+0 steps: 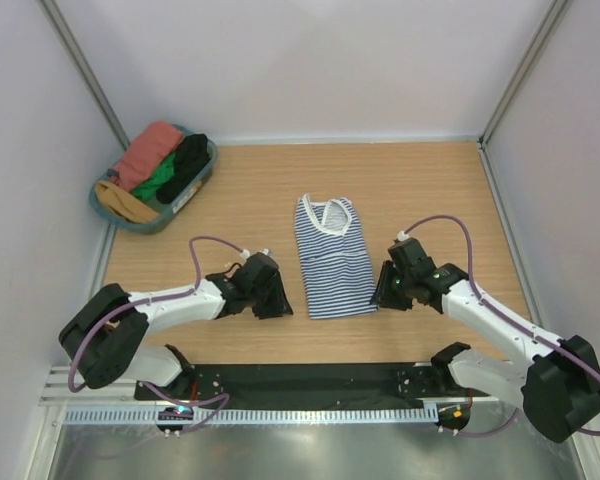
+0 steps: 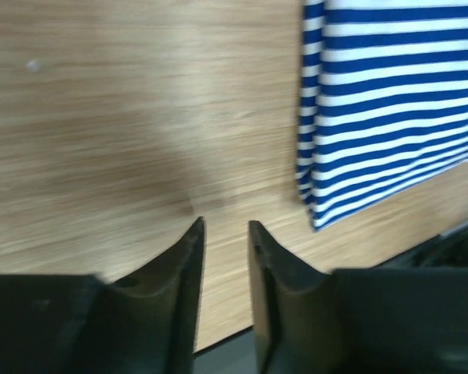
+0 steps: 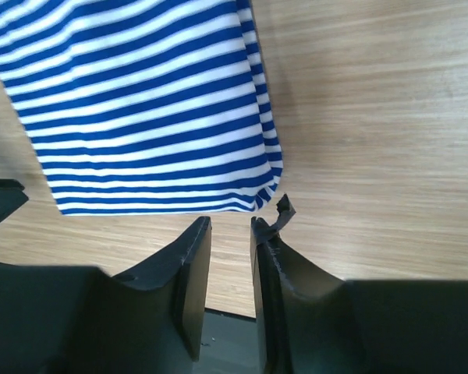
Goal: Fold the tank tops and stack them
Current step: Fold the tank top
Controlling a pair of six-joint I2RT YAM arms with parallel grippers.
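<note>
— Just left of the striped tank top, the left gripper holds its jaws a narrow slit apart, nothing between them, above the bare table.
— And the right gripper?
— The same narrow, empty gap, close to the top's near right corner. The top lies folded into a long strip, neckline at its far end.
— The other garment?
— Well off to the top's far left, a basket holds a rust-pink cloth, probably the second one, among other pieces.
— Risk?
— I'd judge a low sweep across the strip's edge could drag a layer open. So narrow a gap might pinch only the upper layer.
</note>
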